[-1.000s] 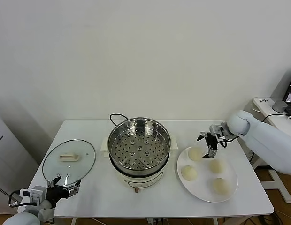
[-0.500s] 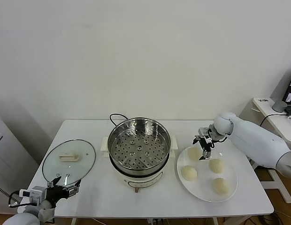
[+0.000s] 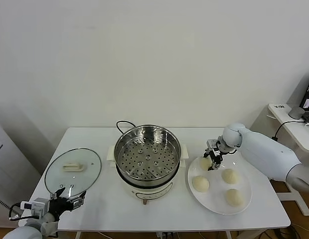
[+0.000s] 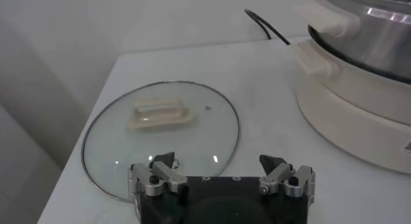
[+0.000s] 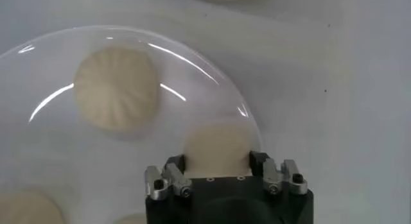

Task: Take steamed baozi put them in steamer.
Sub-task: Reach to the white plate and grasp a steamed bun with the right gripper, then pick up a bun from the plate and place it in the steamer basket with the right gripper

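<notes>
Right gripper (image 3: pixel 212 160) low over the far-left baozi (image 5: pixel 217 149) on the white plate (image 3: pixel 244 201), fingers spread wide to either side of the bun and not yet closed on it; bun round, so no long axis to line up. Three more buns on the same plate, just right of the steamer (image 3: pixel 148 155), which stands empty at table centre, left of the plate. Left gripper (image 4: pixel 221 178) parked open at the near-left corner by the glass lid (image 4: pixel 160 135), well apart.
</notes>
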Motion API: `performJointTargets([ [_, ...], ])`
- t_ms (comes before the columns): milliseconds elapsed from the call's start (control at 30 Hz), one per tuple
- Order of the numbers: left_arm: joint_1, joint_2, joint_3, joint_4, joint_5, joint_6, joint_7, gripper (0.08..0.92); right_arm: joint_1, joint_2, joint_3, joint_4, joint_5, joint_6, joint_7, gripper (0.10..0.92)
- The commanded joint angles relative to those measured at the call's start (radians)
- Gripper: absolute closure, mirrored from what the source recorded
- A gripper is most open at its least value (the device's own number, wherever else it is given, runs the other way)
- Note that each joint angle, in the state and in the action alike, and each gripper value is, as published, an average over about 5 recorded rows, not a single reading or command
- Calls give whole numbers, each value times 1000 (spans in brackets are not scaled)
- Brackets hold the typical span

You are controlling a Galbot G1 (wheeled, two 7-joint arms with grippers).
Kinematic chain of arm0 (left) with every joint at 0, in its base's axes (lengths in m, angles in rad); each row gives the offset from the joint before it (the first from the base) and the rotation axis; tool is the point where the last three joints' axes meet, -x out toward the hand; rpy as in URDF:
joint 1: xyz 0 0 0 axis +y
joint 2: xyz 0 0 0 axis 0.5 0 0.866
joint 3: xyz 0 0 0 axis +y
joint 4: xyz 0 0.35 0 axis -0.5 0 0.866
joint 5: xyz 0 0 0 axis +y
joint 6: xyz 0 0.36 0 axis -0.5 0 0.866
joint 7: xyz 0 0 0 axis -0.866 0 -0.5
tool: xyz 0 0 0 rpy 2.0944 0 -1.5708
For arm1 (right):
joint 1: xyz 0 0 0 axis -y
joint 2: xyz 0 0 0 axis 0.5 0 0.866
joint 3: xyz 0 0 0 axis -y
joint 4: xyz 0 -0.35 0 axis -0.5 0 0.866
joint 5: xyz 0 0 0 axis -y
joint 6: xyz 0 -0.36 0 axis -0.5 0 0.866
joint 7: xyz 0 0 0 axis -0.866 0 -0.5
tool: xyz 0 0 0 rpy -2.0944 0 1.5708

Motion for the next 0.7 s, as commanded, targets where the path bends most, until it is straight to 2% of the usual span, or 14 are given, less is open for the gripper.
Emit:
performJointTargets([
  [33, 1, -1, 0, 0, 0, 1, 0, 177, -4, -1, 4, 23, -3, -5, 10, 493],
  [200, 2, 1, 0, -4, 0, 3, -1, 177, 83, -48, -43, 93, 52, -7, -3, 523],
  [433, 1, 3, 2, -7, 0, 5, -1, 177, 439, -106, -245, 189, 183, 43, -81, 525],
  [700, 0, 3, 10, -13, 0, 6, -1, 177, 616, 35, -245, 56, 230, 300, -195, 522],
])
